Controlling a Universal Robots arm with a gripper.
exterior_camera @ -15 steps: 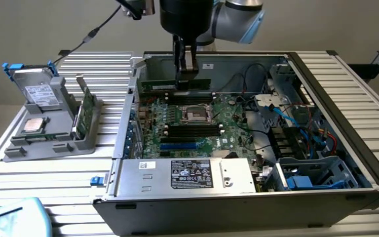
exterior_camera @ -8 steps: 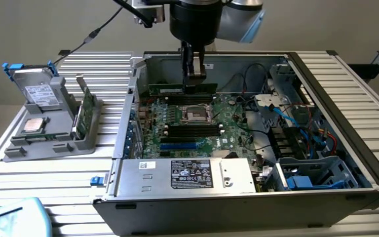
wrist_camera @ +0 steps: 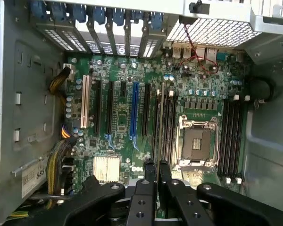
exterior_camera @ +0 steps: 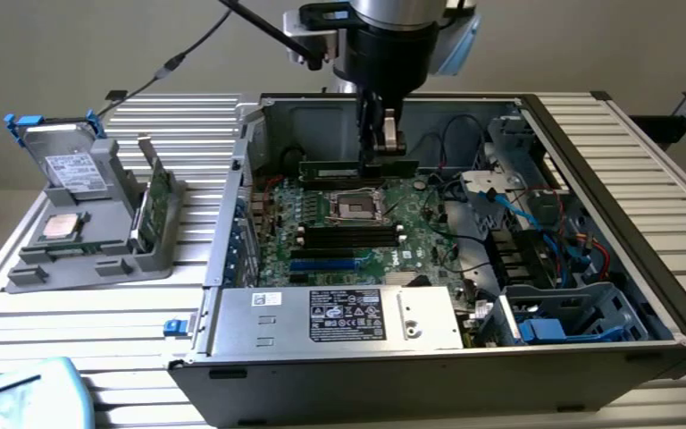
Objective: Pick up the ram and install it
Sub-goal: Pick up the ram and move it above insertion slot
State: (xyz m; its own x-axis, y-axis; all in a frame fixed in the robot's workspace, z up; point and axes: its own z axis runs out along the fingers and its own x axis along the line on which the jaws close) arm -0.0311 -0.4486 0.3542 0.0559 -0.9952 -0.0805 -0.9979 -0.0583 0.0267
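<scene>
- I have the gripper (exterior_camera: 380,157) hanging inside the open computer case (exterior_camera: 629,179), above the middle of the motherboard (exterior_camera: 421,234).
- Its fingers are nearly together, pinched on the ram (exterior_camera: 329,168), which they hold by its upper edge near the middle of the stick.
- The ram lies level and on edge, its length running across from the exterior view's left to its right, lifted clear of the board.
- It is held high over the black memory slots (exterior_camera: 346,238) on the processor socket's near side, and I see no stick seated in them.
- In the wrist view the ram shows edge-on as a thin strip running out from between the fingertips, alongside the slots next to the socket.
- On the exterior view's left, outside the case, a grey holder (exterior_camera: 93,259) carries a boxy drive (exterior_camera: 71,166) and a square silver chip (exterior_camera: 60,228).
- The power supply (exterior_camera: 343,317) with its label fills the near end of the case.
</scene>
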